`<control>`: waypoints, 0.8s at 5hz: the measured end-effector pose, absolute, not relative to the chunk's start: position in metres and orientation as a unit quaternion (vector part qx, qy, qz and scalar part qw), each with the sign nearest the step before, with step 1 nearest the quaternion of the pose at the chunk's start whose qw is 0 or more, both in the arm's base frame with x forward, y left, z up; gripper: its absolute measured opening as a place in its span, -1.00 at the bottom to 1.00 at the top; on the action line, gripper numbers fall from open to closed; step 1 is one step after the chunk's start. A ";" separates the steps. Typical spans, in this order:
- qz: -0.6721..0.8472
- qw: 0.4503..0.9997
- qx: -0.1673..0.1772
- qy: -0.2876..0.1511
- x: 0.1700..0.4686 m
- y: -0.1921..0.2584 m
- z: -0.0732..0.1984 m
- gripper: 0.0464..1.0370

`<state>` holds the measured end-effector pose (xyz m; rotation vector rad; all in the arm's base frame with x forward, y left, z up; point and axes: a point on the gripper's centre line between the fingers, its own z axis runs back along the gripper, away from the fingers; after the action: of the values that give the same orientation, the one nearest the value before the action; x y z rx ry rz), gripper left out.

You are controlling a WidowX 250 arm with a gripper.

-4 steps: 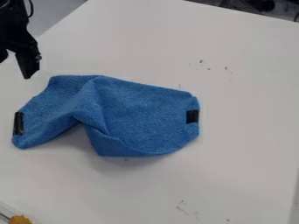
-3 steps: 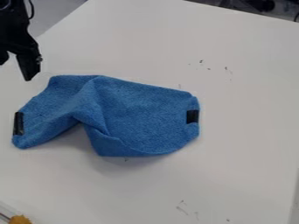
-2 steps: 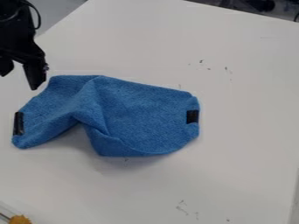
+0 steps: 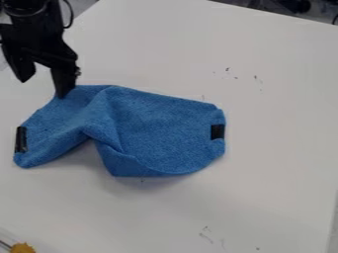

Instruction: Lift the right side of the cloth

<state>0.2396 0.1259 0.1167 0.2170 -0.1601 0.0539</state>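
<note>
The black gripper point(image 4: 43, 89) hangs at the upper left with its two fingers spread apart and nothing between them. Its right fingertip overlaps the cloth's upper left corner in the view; whether it touches cannot be told. The blue cloth point(image 4: 165, 128) lies rumpled on the white table, left of centre, with a raised fold running down its middle. A black strip point(image 4: 218, 131) marks the cloth's right end, and another black strip point(image 4: 21, 140) its left end.
The white table point(image 4: 264, 173) extends around the cloth, its far edge running across the top right. An orange-yellow object point(image 4: 22, 248) sits at the bottom left corner. Dark cables and equipment lie beyond the far edge.
The gripper has come in from the left edge, moving right and slightly down to the cloth's upper left corner. It has stayed open, and the cloth has not moved.
</note>
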 end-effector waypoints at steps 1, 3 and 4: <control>0.032 0.992 0.095 -0.080 0.235 0.089 0.109 0.93; 0.056 0.993 0.057 -0.085 0.239 0.032 0.079 0.93; 0.074 0.993 0.033 -0.089 0.245 0.016 0.065 0.93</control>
<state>0.2446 0.0155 0.0649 0.0665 -0.1789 0.1482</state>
